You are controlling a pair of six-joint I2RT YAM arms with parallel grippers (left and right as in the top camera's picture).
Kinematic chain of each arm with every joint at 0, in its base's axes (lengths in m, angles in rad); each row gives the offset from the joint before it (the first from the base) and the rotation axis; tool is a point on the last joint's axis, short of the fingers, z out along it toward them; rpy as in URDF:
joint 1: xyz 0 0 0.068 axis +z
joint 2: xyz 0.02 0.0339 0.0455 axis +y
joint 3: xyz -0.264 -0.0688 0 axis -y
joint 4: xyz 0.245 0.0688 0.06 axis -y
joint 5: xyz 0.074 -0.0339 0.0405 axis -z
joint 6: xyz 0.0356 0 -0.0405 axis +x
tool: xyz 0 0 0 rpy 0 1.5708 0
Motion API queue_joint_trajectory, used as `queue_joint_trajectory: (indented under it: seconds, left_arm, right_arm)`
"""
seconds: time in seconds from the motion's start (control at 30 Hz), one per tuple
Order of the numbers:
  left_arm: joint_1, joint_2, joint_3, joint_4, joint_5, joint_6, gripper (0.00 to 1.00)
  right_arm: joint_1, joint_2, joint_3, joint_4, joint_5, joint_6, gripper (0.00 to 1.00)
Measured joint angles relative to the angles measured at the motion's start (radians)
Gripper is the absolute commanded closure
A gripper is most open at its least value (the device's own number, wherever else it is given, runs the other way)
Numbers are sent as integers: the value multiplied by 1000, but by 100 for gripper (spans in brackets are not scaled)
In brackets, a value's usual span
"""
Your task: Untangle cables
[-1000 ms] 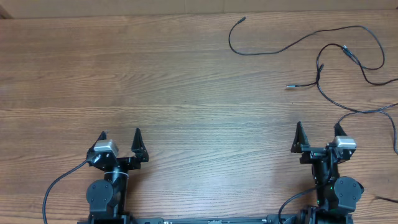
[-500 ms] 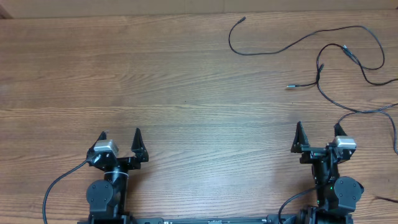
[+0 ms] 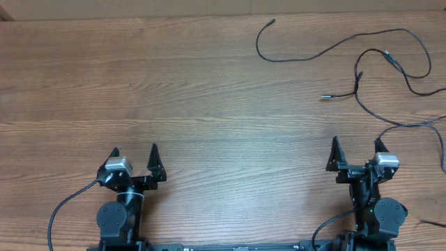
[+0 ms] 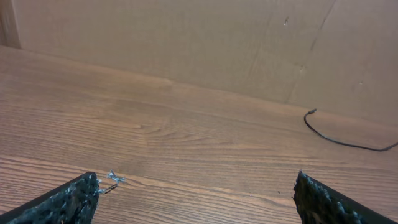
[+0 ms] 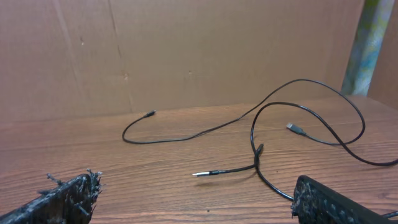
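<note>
A brown wood-grain bench (image 3: 174, 90) fills the overhead view. Both arms sit at its near edge. The left gripper (image 3: 134, 148) is at the near left and the right gripper (image 3: 356, 139) at the near right, both pointing toward the far side. Each has its jaws spread wide and nothing between them. The two wrist views agree, with bare wood showing between the dark, rough-edged left fingertips (image 4: 74, 198) and part of a black cable lying beyond the right ones.

The thin black flexible cables (image 3: 357, 89) lie loose on the far right part of the bench, well apart from the left gripper and beyond the right one. No jaws touch them.

One cord starts at a small dark plug tip (image 3: 273, 21) near the far edge. It curls toward the near side, then runs right in a long sweep and loops back to a small plug (image 3: 387, 54).

Another cord ends in a thin silver tip (image 3: 324, 97) that points left. Its short straight run meets a strand that comes down from the loop. That strand goes on toward the near right and off the right edge of the picture. In the right wrist view the two cross (image 5: 257, 155) just right of centre. I cannot tell whether they are knotted there or only lie over each other.

The left wrist view shows just the dark-tipped end of one cord (image 4: 336, 142) at far right. A plain brown cardboard wall (image 4: 186, 37) stands behind the bench.
</note>
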Motion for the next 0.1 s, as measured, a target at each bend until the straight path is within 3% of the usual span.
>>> queue_joint_trajectory:
  seconds: [0.1]
  left_arm:
    - [0, 0, 0, 0, 0, 0, 0]
  right_arm:
    - [0, 0, 0, 0, 0, -1, 0]
